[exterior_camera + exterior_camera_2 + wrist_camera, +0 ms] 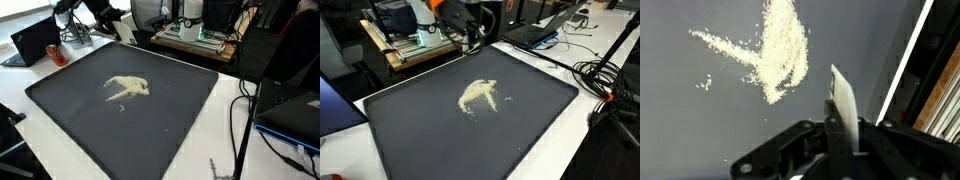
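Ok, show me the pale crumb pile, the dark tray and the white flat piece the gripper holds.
pale crumb pile (780,50), wrist view, on its thick middle.
dark tray (165,120), in an exterior view, on bare surface beside the pile.
white flat piece (843,100), wrist view, on the middle of its upright blade.

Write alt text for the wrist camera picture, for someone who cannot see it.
A heap of pale crumbs lies on a dark mat, a thin trail spreading to its left. From the bottom edge, the robot's black jaws stand shut on a thin white strip that stands right of the heap.
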`<action>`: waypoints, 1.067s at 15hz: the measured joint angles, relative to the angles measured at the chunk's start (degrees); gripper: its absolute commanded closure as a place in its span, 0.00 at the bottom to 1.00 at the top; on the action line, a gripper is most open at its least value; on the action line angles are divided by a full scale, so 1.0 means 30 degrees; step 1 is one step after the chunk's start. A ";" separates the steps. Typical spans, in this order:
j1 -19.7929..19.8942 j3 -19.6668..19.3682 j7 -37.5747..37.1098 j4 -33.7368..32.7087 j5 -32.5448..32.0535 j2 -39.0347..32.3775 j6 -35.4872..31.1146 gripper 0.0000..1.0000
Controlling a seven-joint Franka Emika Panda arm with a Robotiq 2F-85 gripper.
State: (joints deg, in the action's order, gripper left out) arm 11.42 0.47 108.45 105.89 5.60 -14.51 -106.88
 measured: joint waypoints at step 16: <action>0.1004 -0.3690 -0.8687 0.3664 0.1966 0.1921 -0.2021 0.96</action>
State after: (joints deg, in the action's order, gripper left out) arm 14.43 -10.60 82.39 116.88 11.49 -8.74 -112.94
